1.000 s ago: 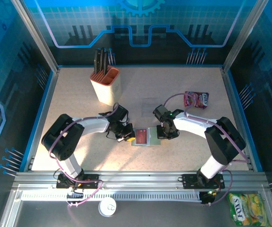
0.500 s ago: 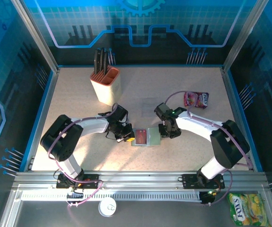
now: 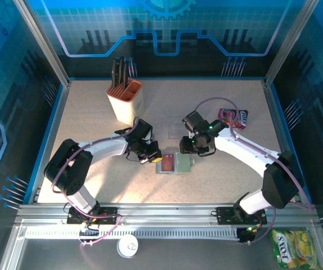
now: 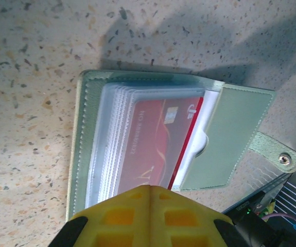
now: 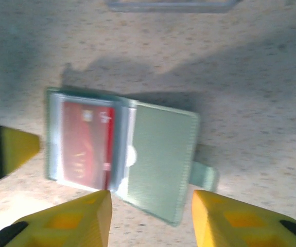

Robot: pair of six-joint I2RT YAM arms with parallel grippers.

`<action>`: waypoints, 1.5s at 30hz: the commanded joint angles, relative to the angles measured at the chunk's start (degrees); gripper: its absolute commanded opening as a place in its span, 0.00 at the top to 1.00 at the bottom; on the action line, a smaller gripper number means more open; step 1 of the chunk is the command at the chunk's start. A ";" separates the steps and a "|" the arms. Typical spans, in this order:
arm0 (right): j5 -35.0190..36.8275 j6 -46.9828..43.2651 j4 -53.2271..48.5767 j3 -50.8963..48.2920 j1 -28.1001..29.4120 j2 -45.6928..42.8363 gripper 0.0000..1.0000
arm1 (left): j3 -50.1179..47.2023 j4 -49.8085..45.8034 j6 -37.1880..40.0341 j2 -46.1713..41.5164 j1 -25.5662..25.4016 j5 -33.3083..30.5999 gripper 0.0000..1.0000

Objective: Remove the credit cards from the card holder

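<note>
The card holder [image 3: 174,163] lies open like a book on the table, its grey-green cover panel [image 4: 225,139] to one side with a snap strap [image 5: 204,175]. A red credit card [image 4: 158,144] sits inside its stack of clear sleeves and is also plain in the right wrist view [image 5: 86,144]. My left gripper [image 4: 150,189] is shut, its yellow tips meeting at the edge of the sleeve stack, and I cannot tell if they pinch it. My right gripper [image 5: 153,206] hangs open well above the cover panel's far edge, holding nothing.
A beige knife block [image 3: 126,101] stands at the back left. A pink snack packet [image 3: 234,118] lies at the back right, behind the right arm. A faint clear flat rectangle [image 3: 175,132] lies just behind the holder. A yellow packet [image 3: 293,247] lies beyond the front rail.
My right gripper has opened and drawn back from the holder's cover panel, its arm swinging outward. The left gripper has stayed shut at the holder's left edge.
</note>
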 commanded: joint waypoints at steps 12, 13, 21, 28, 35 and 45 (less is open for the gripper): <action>-21.64 7.73 24.33 -11.37 -0.05 3.91 0.37 | 0.35 3.57 -0.46 3.80 -1.21 4.46 0.96; -22.18 8.17 25.42 -11.90 -0.28 4.61 0.38 | 0.18 3.95 -0.58 4.02 -1.19 4.78 0.96; -26.01 10.08 32.22 -15.21 -0.94 9.00 0.52 | 0.56 -0.82 1.47 4.82 -1.35 0.68 0.97; -25.92 9.97 33.12 -15.41 -1.15 11.36 0.56 | 0.07 -0.66 1.46 5.69 -1.31 0.44 0.99; -25.69 9.70 33.95 -15.49 -1.55 12.42 0.62 | 0.22 -1.62 2.15 6.16 -1.31 -0.15 1.00; -23.80 8.41 31.20 -15.14 -1.64 13.12 0.67 | 0.16 -1.55 2.17 6.20 -1.37 -0.06 1.00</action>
